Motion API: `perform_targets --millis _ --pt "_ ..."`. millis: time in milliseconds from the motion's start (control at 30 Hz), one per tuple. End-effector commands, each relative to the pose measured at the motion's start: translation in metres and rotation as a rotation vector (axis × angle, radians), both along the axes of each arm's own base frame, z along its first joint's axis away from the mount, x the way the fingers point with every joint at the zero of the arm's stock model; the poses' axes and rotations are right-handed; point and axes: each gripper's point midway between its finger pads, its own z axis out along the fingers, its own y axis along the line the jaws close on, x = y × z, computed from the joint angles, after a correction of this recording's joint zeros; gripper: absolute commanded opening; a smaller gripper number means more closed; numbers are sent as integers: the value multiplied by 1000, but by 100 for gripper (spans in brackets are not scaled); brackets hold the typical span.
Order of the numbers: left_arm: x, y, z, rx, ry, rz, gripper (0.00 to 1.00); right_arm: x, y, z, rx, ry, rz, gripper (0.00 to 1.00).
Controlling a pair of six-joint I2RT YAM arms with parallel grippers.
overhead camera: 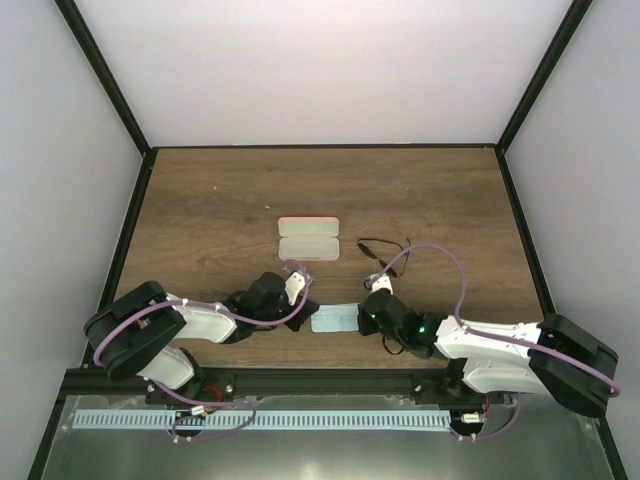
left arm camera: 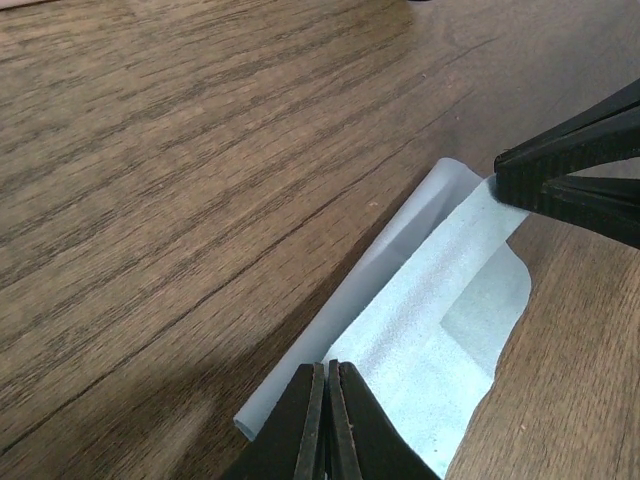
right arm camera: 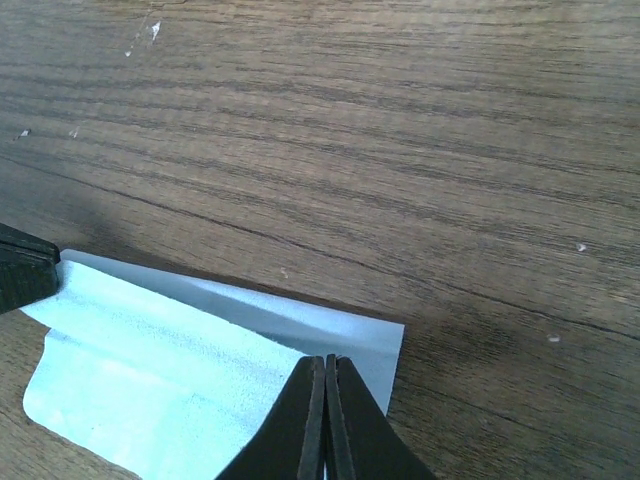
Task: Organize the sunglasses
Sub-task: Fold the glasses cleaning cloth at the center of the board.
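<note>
The left gripper [left arm camera: 325, 370] has its two dark fingers pressed flat together, with no gap between them, clamped on the near edge of a light blue cloth [left arm camera: 440, 330]. The right gripper [right arm camera: 325, 362] is closed just as tightly, pinching the opposite end of the same cloth [right arm camera: 180, 370]. Each wrist camera shows the other arm's fingertips biting the far end: the right gripper [left arm camera: 560, 180] at the upper right of the left wrist view, and the left gripper [right arm camera: 25, 272] at the left edge of the right wrist view.

The cloth is doubled over on itself, one layer lying over another with a paler strip showing along one long side, and a loose rounded corner hangs free near the right gripper. It sits low over the brown wooden table [overhead camera: 200, 200]; whether it touches the wood along its length cannot be told.

From above, the left gripper [overhead camera: 307, 311] and right gripper [overhead camera: 364, 315] face each other at the near middle of the table with the cloth [overhead camera: 333, 318] stretched between them. Further back lies a pink case [overhead camera: 308, 238], open with its two halves flat. The sunglasses [overhead camera: 375, 246] rest on the table just to the right of the case, apart from it and beyond the right gripper, held by neither arm.
</note>
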Motion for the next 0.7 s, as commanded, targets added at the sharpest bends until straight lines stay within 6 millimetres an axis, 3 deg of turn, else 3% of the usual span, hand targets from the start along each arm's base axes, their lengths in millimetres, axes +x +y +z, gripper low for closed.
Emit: perform_targets --millis 0,667 --pt "-1 1 -1 -6 -3 9 6 0 -3 0 -6 -7 -21 1" --pt "-2 1 -1 -9 -2 7 6 -5 -4 -7 -17 13 -23 1"
